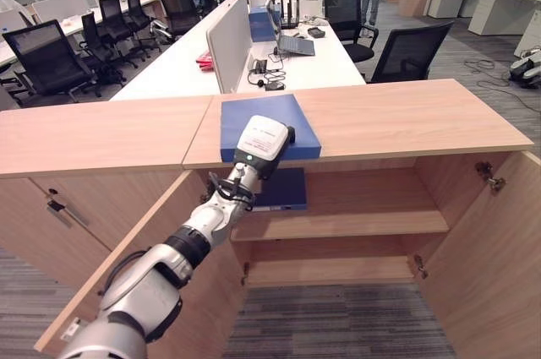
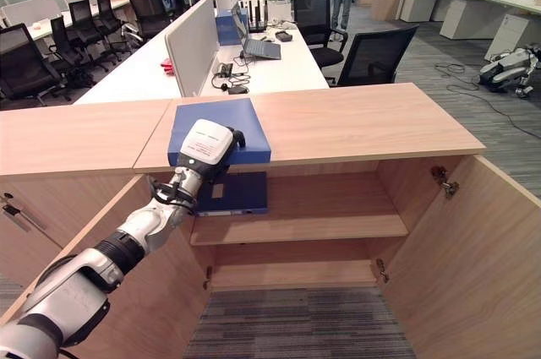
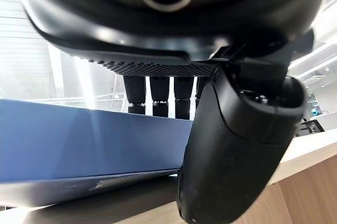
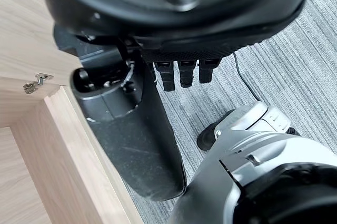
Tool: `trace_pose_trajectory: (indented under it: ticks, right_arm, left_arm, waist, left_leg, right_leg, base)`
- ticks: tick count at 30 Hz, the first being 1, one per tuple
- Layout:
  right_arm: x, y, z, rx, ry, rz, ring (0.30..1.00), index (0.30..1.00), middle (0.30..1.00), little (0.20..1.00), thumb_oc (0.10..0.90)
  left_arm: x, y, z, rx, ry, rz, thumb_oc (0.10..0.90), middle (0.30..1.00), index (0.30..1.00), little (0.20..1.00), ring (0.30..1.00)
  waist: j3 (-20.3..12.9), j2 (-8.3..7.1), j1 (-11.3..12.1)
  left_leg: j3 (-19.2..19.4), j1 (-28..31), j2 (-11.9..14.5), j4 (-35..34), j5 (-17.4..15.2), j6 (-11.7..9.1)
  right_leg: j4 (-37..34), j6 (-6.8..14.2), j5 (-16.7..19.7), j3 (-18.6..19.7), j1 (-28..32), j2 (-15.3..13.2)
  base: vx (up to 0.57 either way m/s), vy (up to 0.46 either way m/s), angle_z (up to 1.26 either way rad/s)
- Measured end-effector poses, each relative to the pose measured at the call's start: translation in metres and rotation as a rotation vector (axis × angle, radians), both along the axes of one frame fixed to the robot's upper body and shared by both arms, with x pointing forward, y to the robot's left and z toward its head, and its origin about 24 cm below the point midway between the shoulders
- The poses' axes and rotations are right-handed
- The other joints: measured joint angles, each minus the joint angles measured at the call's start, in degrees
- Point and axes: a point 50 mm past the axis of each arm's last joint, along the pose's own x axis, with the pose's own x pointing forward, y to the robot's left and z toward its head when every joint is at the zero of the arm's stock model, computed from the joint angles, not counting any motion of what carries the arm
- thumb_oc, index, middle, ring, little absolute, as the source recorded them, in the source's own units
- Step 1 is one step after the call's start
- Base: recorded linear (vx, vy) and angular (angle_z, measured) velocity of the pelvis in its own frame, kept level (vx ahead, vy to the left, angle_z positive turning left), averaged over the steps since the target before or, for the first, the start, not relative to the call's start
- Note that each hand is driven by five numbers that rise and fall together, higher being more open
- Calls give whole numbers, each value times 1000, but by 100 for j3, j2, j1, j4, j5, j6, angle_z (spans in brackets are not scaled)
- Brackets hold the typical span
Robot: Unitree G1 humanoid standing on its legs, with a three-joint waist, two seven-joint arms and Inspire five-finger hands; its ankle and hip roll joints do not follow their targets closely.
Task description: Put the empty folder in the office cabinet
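Both head cameras are looking down and forward at the open light-wood office cabinet (image 1: 355, 122), sharing nearly the same scene. The left wrist camera is peering very closely along its robot hand (image 3: 231, 145) across the flat blue folder (image 3: 79, 134); the right wrist camera is facing down at the grey carpeted floor (image 4: 284, 60).

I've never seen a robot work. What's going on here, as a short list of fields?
cabinet: doors open, shelves inside
top folder: blue, flat on the cabinet top, its front edge overhanging
left hand: at the top folder's front edge, fingers over it, thumb below
shelf folder: blue, on the upper shelf
right hand: beside a cabinet door, above carpet, holding nothing
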Motion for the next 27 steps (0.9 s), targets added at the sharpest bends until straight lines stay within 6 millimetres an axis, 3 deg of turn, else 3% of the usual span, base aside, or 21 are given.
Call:
trace_pose_trajectory:
  ticks: [7, 8, 10, 11, 13, 17, 20, 23, 27]
  right_arm:
    - [0, 0, 0, -6, 1, -1, 900, 900, 900, 900, 800]
    - [0, -1, 0, -9, -1, -2, 900, 900, 900, 900, 800]
    - [0, -1, 0, -17, 0, -13, 900, 900, 900, 900, 800]
    - [1, -1, 1, -21, -21, -31, 900, 900, 900, 900, 800]
    - [-6, -1, 0, -20, -6, -52, 900, 900, 900, 900, 800]
    - [8, -1, 2, -18, -48, -26, 900, 900, 900, 900, 800]
    - [21, 4, 4, -1, -102, 57, 900, 900, 900, 900, 800]
    - [39, 6, 23, 44, -326, 159, 900, 900, 900, 900, 800]
    - [56, -1, 52, 37, -515, 256, 900, 900, 900, 900, 800]
  left_arm:
    - [-2, 1, 0, -38, -15, -1, 400, 300, 300, 300, 300]
    - [-7, 0, 4, -116, -15, -8, 400, 300, 300, 300, 300]
    - [-29, -7, 15, -271, -27, -80, 400, 300, 300, 300, 300]
    - [-60, -6, 25, -414, -43, -160, 400, 300, 300, 300, 300]
    - [-87, -25, 33, -512, 19, -377, 400, 300, 300, 300, 300]
    - [-121, -36, 37, -669, 219, -606, 400, 300, 300, 300, 300]
    - [-134, -29, 33, -855, 386, -680, 400, 300, 300, 300, 300]
    - [-157, 10, 24, -1110, 503, -616, 400, 300, 300, 300, 300]
    - [-169, 47, 5, -1310, 575, -460, 400, 300, 300, 300, 300]
  waist:
    - [1, -2, 4]
    - [2, -4, 6]
    - [8, -13, 125]
    - [13, -13, 127]
    - [23, -83, 333]
    - [21, -104, 476]
    - [26, -98, 484]
    - [62, -25, 446]
    - [78, -20, 512]
  left_leg:
    - [23, 13, 3, 0, -13, 16]
    - [35, 11, 2, -2, -9, 30]
    - [53, 7, 5, 0, 0, 49]
    - [98, -3, 7, -8, -18, 57]
    - [-4, 45, -3, 0, -25, 63]
    - [-25, 62, -19, -21, -61, 28]
    - [-28, 108, -18, -23, -85, 20]
    - [-6, 117, -7, -25, -108, 16]
    - [-42, 98, -4, -25, -109, 16]
  right_leg:
    - [0, 0, 0, 21, 6, 3]
    - [-2, 0, -1, 33, 2, 2]
    - [11, -1, -2, 47, 13, 3]
    - [0, -2, -2, 77, -7, 8]
    - [-1, 12, -40, 3, 46, 0]
    - [-1, 17, -69, -17, 72, -17]
    - [0, 17, -68, -15, 124, -17]
    - [-1, 11, -70, 0, 110, -7]
    - [-2, -30, -101, -28, 98, -2]
  base:
    - [0, 0, 0]
    - [-27, -4, -5]
    - [-1, 6, -11]
    - [0, 0, 0]
    - [-2, 7, 18]
    - [-3, 2, 5]
    - [-17, -12, -4]
    - [-12, -10, -8]
    - [14, 4, 7]
